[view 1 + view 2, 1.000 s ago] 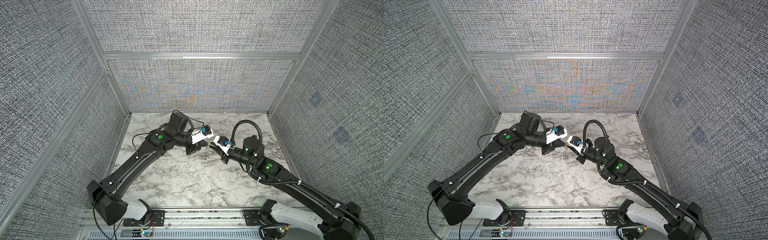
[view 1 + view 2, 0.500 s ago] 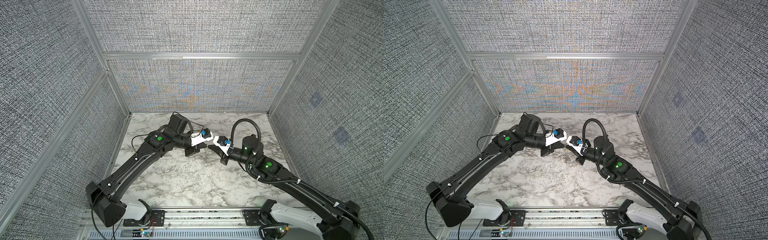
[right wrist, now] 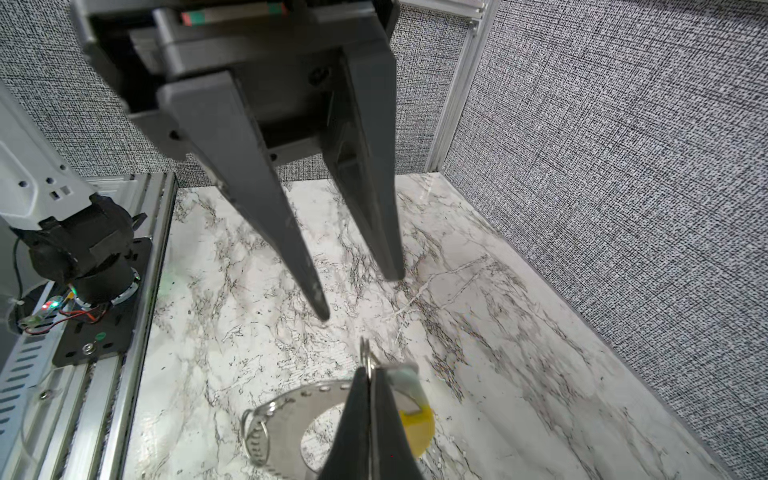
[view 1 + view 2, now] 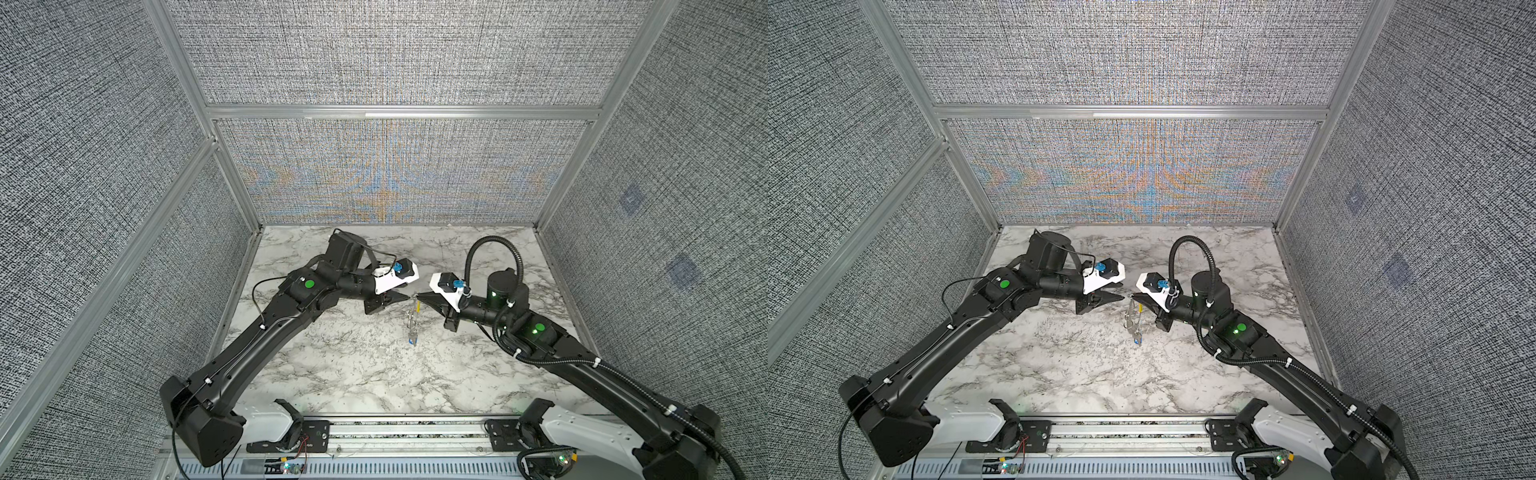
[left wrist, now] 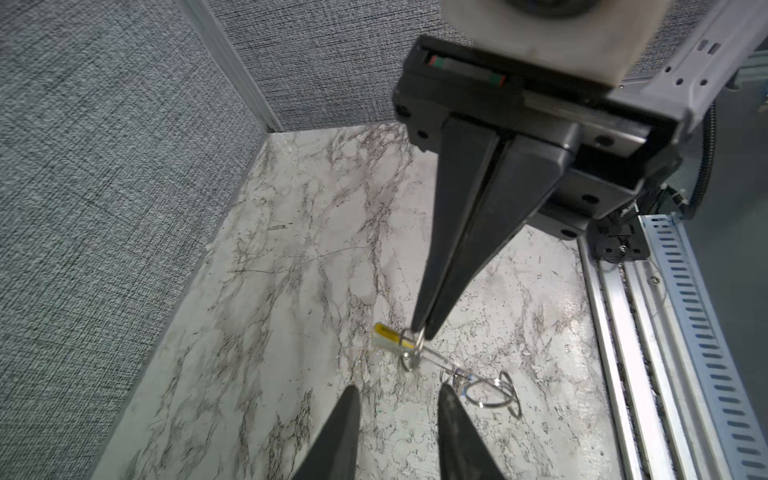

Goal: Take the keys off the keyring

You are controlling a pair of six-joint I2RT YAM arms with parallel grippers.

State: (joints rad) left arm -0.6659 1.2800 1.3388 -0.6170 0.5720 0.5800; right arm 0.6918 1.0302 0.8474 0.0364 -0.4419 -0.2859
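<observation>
The keyring (image 4: pixel 412 318) hangs above the marble floor from my right gripper (image 4: pixel 419 296), which is shut on a thin metal loop at its top. In the right wrist view the shut gripper (image 3: pixel 368 374) pinches that loop, with the flat grey hoop (image 3: pixel 286 401) and its yellow sleeve (image 3: pixel 417 424) behind. A blue-headed key (image 4: pixel 411 341) dangles at the bottom in both top views (image 4: pixel 1137 340). I cannot make out the pale key. My left gripper (image 4: pixel 405 296) is open just left of the ring, touching nothing; its fingertips (image 5: pixel 352 390) frame bare marble.
Marble floor (image 4: pixel 353 374) enclosed by grey fabric walls on three sides. An aluminium rail with the arm bases (image 4: pixel 407 432) runs along the front edge. The two grippers face each other tip to tip near the floor's middle.
My left gripper has opened and drawn back a little from the ring. The right gripper stays shut, and the keyring now hangs from it alone.
</observation>
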